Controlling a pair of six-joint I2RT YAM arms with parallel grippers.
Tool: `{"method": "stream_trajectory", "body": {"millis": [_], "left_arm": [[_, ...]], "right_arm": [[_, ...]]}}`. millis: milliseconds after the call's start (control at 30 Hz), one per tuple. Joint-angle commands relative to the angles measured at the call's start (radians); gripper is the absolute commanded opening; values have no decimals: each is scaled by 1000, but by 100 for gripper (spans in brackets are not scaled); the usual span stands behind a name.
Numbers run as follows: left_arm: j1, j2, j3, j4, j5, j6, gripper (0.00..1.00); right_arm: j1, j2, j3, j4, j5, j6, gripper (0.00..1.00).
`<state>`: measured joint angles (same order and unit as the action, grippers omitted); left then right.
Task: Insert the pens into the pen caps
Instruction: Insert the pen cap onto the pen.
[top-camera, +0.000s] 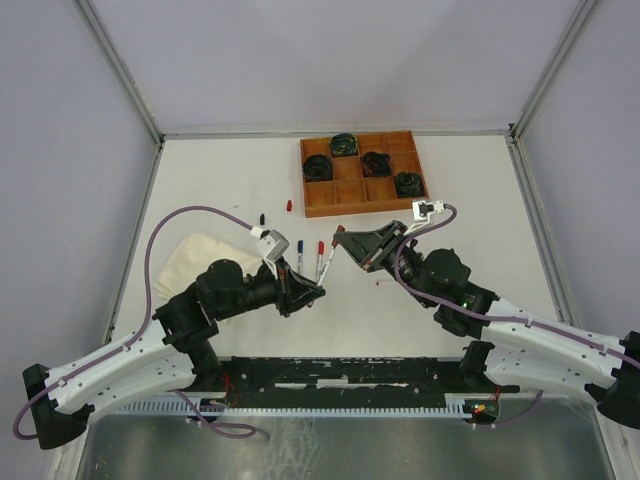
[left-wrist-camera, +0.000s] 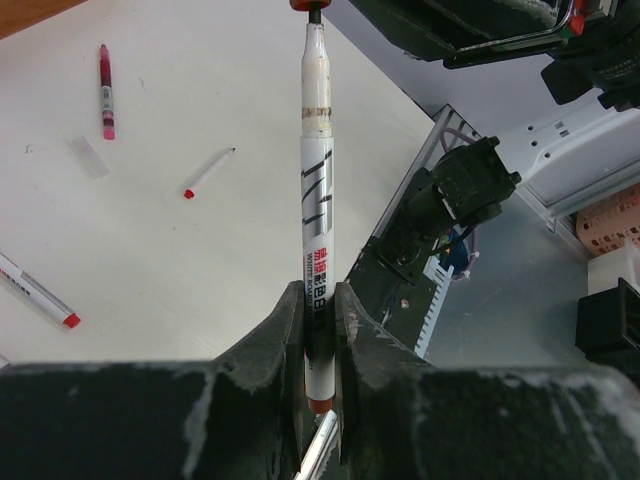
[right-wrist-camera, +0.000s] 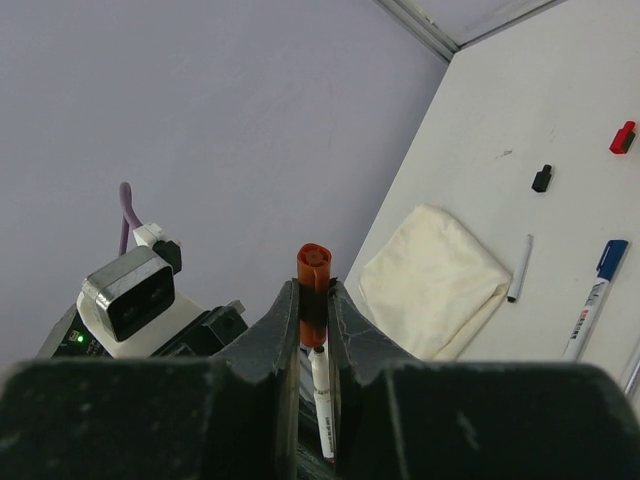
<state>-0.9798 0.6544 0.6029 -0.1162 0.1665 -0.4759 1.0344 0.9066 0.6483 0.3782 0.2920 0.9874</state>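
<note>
White pen (left-wrist-camera: 318, 190) tip at red-brown cap (right-wrist-camera: 313, 268), both held up over the table (top-camera: 220, 180).
Left gripper (left-wrist-camera: 320, 305) clamped on the pen's lower barrel, tip pointing away. Right gripper (right-wrist-camera: 313, 300) clamped on the cap; pen tip at its mouth, depth unclear. Loose on the table: black cap (right-wrist-camera: 541, 178), red cap (right-wrist-camera: 622, 137), blue-capped pen (right-wrist-camera: 595, 300).
</note>
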Motion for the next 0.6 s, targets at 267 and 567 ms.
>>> {"method": "stream_trajectory", "body": {"millis": [267, 567], "left_arm": [[-7, -12, 12, 57, -22, -18, 3], [-7, -15, 21, 57, -42, -23, 3]], "right_arm": [[2, -3, 50, -11, -48, -20, 2], [2, 5, 50, -19, -68, -30, 2]]}}
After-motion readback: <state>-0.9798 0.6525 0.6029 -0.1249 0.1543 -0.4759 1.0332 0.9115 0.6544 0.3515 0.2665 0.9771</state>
